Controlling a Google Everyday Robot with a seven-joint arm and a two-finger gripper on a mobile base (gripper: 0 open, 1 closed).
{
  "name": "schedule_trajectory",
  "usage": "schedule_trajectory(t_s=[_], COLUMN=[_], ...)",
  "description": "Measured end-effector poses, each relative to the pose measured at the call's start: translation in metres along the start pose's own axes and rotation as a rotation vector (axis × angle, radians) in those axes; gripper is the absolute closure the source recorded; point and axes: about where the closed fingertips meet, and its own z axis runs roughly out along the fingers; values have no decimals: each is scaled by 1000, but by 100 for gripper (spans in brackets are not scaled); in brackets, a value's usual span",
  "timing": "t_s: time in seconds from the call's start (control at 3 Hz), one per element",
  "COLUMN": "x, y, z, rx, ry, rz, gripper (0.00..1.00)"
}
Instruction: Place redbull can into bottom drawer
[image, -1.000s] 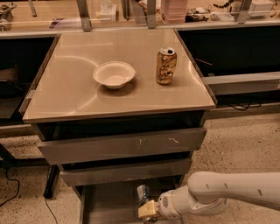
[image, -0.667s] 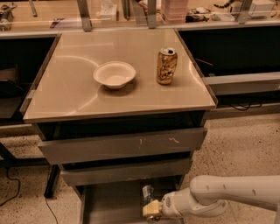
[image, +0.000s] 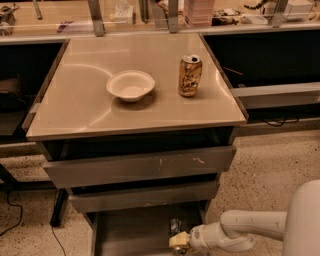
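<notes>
The redbull can (image: 175, 227) is a small dark slim can standing upright inside the open bottom drawer (image: 130, 234), near its right front. My gripper (image: 177, 241) reaches in from the right on a white arm, low over the drawer's front right. It is shut on the lower part of the can, and its cream-coloured wrist piece hides the can's base. I cannot tell whether the can rests on the grey drawer floor.
A white bowl (image: 130, 85) and a taller gold-brown can (image: 190, 75) stand on the cabinet top (image: 75, 110). The two upper grey drawers (image: 140, 167) are slightly pulled out above the bottom one. Speckled floor lies to the right; a cable lies at the left.
My gripper has moved down and slightly to the right, and the redbull can has moved with it. The bowl and the gold-brown can have not moved.
</notes>
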Motion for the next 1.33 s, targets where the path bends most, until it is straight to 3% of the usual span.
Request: schedule_trajectory(t_s=[0.67,1.33], x=[-7,-38], y=[-11,-46], z=[28,65], rx=[19,-3], ry=[2,2], rz=[22,117], gripper=[100,100])
